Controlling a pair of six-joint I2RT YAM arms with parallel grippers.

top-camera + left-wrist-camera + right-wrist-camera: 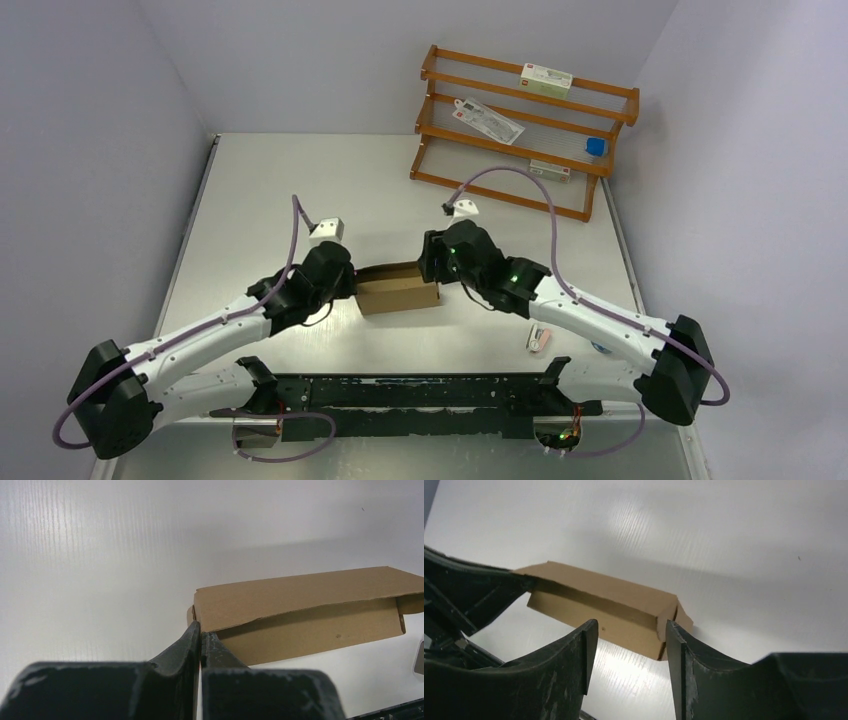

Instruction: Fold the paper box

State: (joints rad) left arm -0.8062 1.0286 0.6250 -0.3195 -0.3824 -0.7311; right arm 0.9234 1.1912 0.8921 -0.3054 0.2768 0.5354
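The paper box (397, 288) is a small plain brown carton lying at the table's middle, between the two grippers. It also shows in the left wrist view (300, 605) and in the right wrist view (599, 600), where its long top flap stands slightly ajar. My left gripper (350, 283) is at the box's left end. Its fingers are pressed together (200, 632) on the end flap at the corner. My right gripper (432, 268) is at the box's right end, open (631, 630), one finger on each side of that end and not touching it.
A wooden rack (520, 130) stands at the back right, holding a white-green carton (546, 78), flat packets and a blue item (596, 146). A small white object (538, 338) lies near the right arm. A black rail (420, 390) runs along the near edge.
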